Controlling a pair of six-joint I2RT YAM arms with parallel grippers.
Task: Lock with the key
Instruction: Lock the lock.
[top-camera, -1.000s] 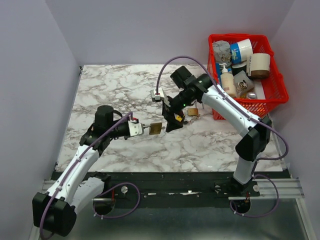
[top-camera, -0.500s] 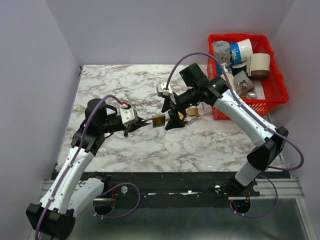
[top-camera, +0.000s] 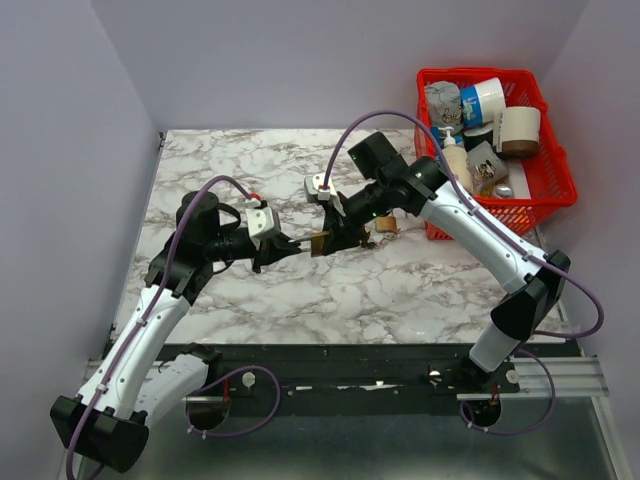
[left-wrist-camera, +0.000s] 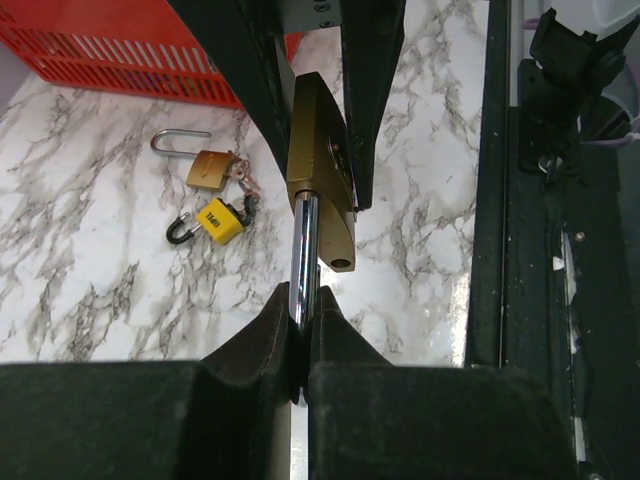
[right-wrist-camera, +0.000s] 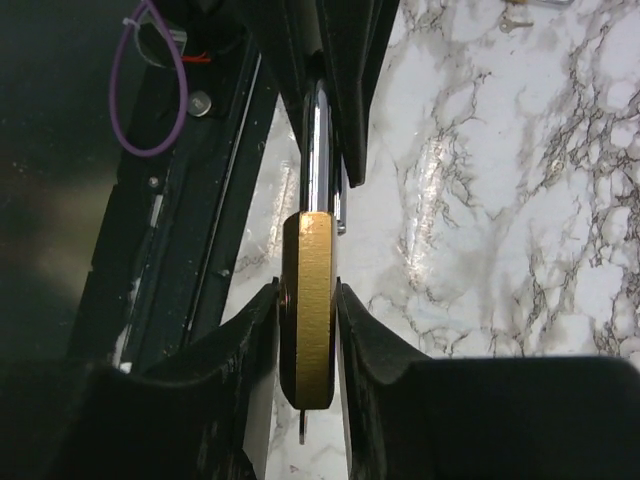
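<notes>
Top external view: the two arms reach in from either side and meet over the middle of the marble bench (top-camera: 230, 170). The padlock (top-camera: 319, 242) hangs in the air between them, clear of the surface. The left tool (top-camera: 292, 243) comes at it from the left and the right tool (top-camera: 331, 237) from the right, so the tips nearly face each other.

Left wrist view: the left tool's fingers (left-wrist-camera: 262, 335) are pressed together on the chrome shackle (left-wrist-camera: 303, 250), pinching its bar away from where it enters the brass body. The body points away from this camera and sits between the right tool's two dark fingers.

Right wrist view: the right tool is clamped on the brass body, with one finger flat against each broad face. The shackle runs straight on from the body into the left tool's grip. A thin sliver (right-wrist-camera: 303, 432) shows beyond the body's near end; I cannot tell whether it is a key.

On the bench past the held padlock lie a small brass lock (left-wrist-camera: 208, 168) with its shackle up and a yellow lock (left-wrist-camera: 221, 220) with a black shackle. They lie just beside each other and near the front wall of the red basket (top-camera: 480, 215). The basket stands at the far right corner and is packed with bottles and tubs.
</notes>
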